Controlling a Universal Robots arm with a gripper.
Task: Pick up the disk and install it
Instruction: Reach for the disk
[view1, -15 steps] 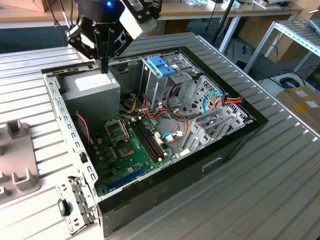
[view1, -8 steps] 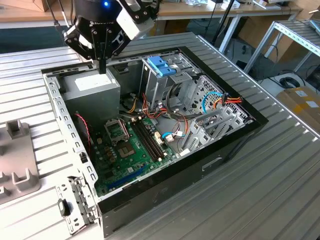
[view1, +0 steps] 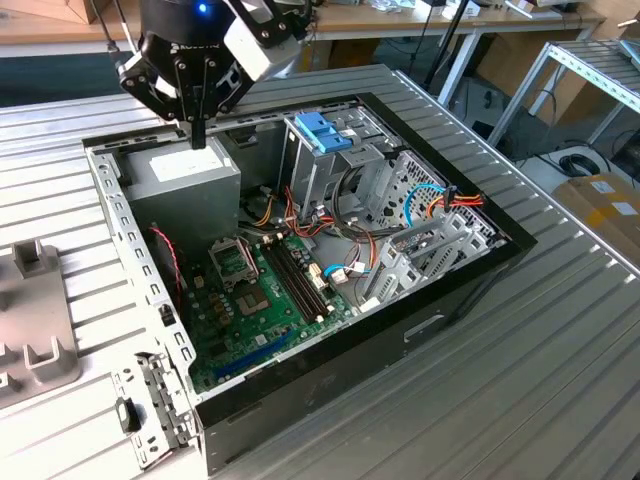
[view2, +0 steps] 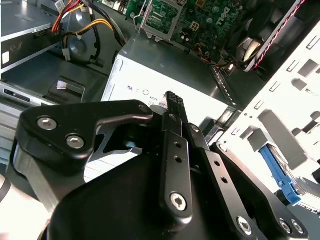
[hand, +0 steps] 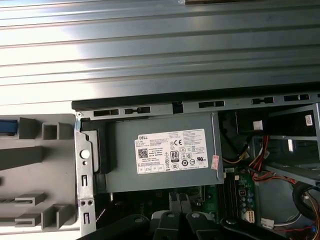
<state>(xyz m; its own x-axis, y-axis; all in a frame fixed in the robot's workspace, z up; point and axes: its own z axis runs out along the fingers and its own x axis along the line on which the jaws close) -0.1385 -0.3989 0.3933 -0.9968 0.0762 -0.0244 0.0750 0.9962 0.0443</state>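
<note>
- End effector (view1: 197, 138) closed on nothing, poised over the grey power supply box (view1: 180, 182).
- Blue latch (view1: 322, 132), metal cage (view1: 308, 178) and cables (view1: 455, 200) crowd the open computer case (view1: 128, 232).

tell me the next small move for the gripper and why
Probably slide the gripper sideways toward the exterior view's left, over the case wall to the grey fixture. It looks shut on nothing, and it hangs above the grey box, not a disk. A blue edge on that fixture in the first wrist view may be the disk's frame; I cannot tell.
</note>
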